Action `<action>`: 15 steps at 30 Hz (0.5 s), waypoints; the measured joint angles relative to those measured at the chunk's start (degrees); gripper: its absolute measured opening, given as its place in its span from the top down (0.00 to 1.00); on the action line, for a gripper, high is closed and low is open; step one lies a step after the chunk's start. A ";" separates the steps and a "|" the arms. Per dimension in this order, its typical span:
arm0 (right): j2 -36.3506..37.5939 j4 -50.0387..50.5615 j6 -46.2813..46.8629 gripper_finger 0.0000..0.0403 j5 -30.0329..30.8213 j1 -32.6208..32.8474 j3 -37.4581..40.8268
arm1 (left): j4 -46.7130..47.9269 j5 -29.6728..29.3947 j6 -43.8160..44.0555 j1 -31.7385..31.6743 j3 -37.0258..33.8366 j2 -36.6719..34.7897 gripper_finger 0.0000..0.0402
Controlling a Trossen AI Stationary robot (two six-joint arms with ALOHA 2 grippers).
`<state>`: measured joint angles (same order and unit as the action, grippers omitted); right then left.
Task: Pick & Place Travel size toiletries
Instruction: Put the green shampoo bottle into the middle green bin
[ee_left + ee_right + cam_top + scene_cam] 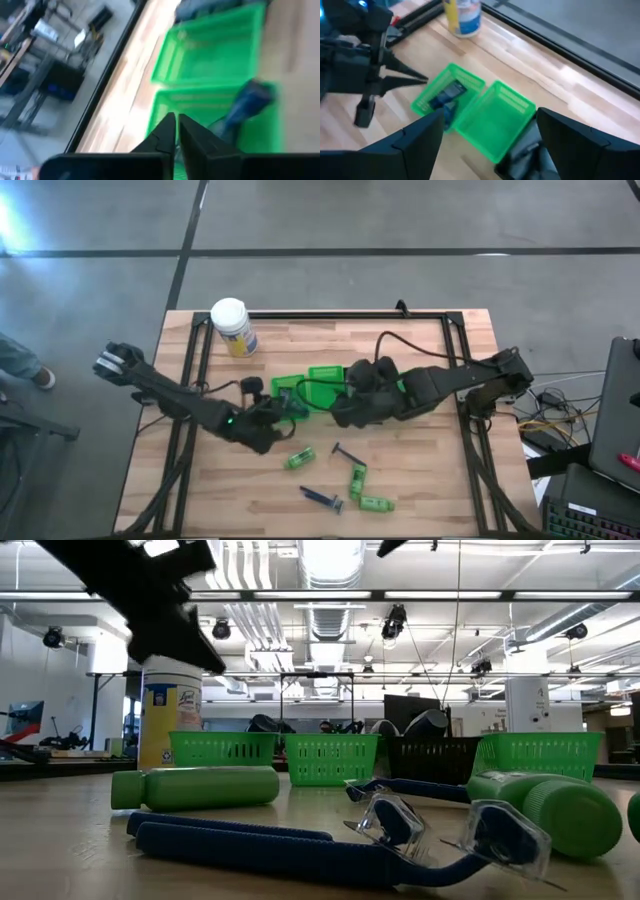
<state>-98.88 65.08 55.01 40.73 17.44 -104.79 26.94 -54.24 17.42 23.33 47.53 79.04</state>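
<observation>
Two square green bins (310, 388) stand side by side mid-table. The left one (447, 92) holds a dark blue item (449, 94), which also shows in the left wrist view (248, 102). My left gripper (176, 131) is shut with nothing between its fingers, its tips (422, 78) beside that bin's near-left wall. My right gripper (490, 142) hovers wide open and unladen above the bins' right side (345, 405). Loose toiletries lie on the near table: three small green bottles (299, 457) (357, 478) (376, 503), a dark razor (347, 451) and two blue razors (322, 498).
A white canister with a yellow label (232, 327) stands at the far left of the table. In the low view more green bins (540, 753) and a dark basket (432, 758) stand behind the loose items. Bare wood lies at the table's near left (200, 490).
</observation>
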 joint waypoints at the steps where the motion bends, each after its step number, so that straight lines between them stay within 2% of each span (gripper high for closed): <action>1: 0.03 1.10 0.70 0.21 0.00 0.10 0.02 | 0.18 0.22 -0.04 -1.06 0.00 0.72 0.96; 6: -0.30 5.13 2.04 0.19 -2.64 1.07 0.03 | -0.14 0.57 -1.91 -2.35 0.28 0.46 0.98; 9: -0.63 5.61 1.61 0.18 -4.91 2.12 0.52 | -0.50 5.54 -2.04 -1.66 1.11 -1.53 0.92; 11: -0.60 5.57 1.18 0.19 -8.69 2.73 1.47 | -2.21 15.47 -3.46 -1.46 1.23 -2.73 0.88; 15: -0.50 5.52 1.72 0.22 -21.82 3.48 5.24 | -7.19 47.81 -11.59 -1.21 1.07 -4.32 0.80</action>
<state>-99.38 70.60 56.73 18.92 20.92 -99.55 19.74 -6.43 5.82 22.12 48.60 74.72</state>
